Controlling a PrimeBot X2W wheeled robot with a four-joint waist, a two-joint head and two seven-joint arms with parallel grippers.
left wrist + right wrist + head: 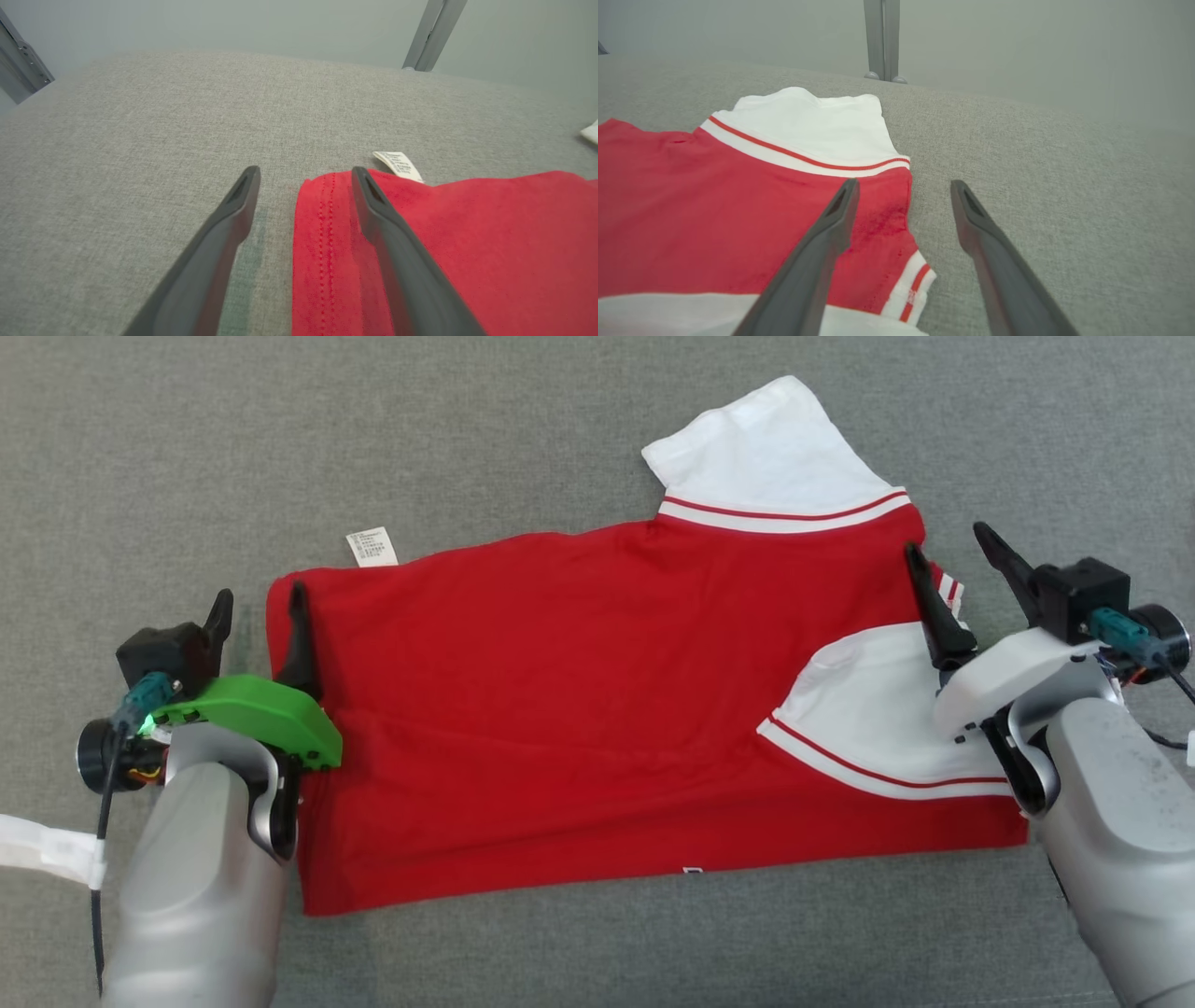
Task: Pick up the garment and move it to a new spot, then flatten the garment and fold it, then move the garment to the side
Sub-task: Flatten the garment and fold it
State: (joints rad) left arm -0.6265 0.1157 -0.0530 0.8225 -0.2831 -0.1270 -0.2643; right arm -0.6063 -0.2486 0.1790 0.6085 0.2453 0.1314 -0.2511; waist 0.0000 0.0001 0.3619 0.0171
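Spreading across the whole scene, the grey woven surface [597, 429] carries the garment [560, 709], which lies flat with its near side folded in over the body, plain red side up, hem to the left and shoulders to the right. One white sleeve [766, 448] sticks out past the far edge at the right, with its red-and-white striped trim along the seam; the other white sleeve [887, 709] is folded over onto the red cloth at the near right. Two pale forearms come in from the near corners. The left end effector [260, 593], behind a green wrist cover, has its fingers spread apart and holds nothing: one finger is over the bare surface, the other over the stitched hem at the left edge. The right end effector [945, 539], behind a white wrist cover, is likewise spread and holds nothing, with one finger over the red cloth by the striped trim and the other over bare surface. Grey metal posts [882, 39] stand beyond the far edge. A white care label [372, 547] pokes out at the far left corner, its print too small to read. A tiny tag [692, 871] sits on the near edge.
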